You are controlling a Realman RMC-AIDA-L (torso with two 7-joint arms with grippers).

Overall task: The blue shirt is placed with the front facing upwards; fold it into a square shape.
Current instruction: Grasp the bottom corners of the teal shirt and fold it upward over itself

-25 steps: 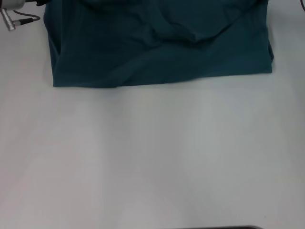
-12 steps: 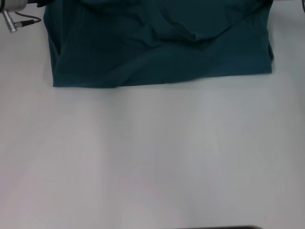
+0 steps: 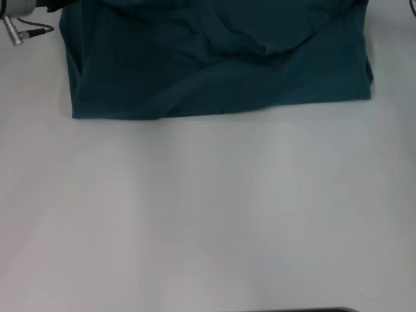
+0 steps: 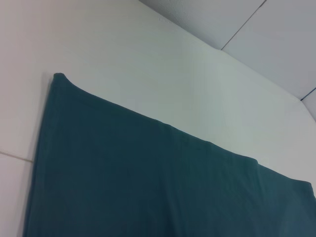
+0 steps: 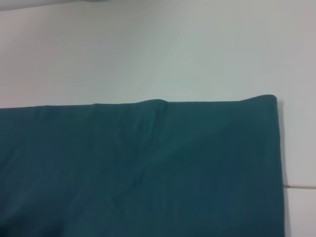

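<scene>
Teal blue shirt (image 3: 214, 65) flat, long axis left-right.

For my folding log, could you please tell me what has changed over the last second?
Only the left arm's metal end, at the shirt's far left corner, slipped slightly further into the head view. The blue shirt kept its outline and creases on the white table. The right hand is not visible.

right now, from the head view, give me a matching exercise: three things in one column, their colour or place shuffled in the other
Things:
1. blue shirt
2. table
3. silver plug on the left arm

Colour or place:
A. white, bare across the near half
B. far left corner, beside the cloth
C. teal and creased, along the far side

Pairs: 1-C, 2-A, 3-B
</scene>
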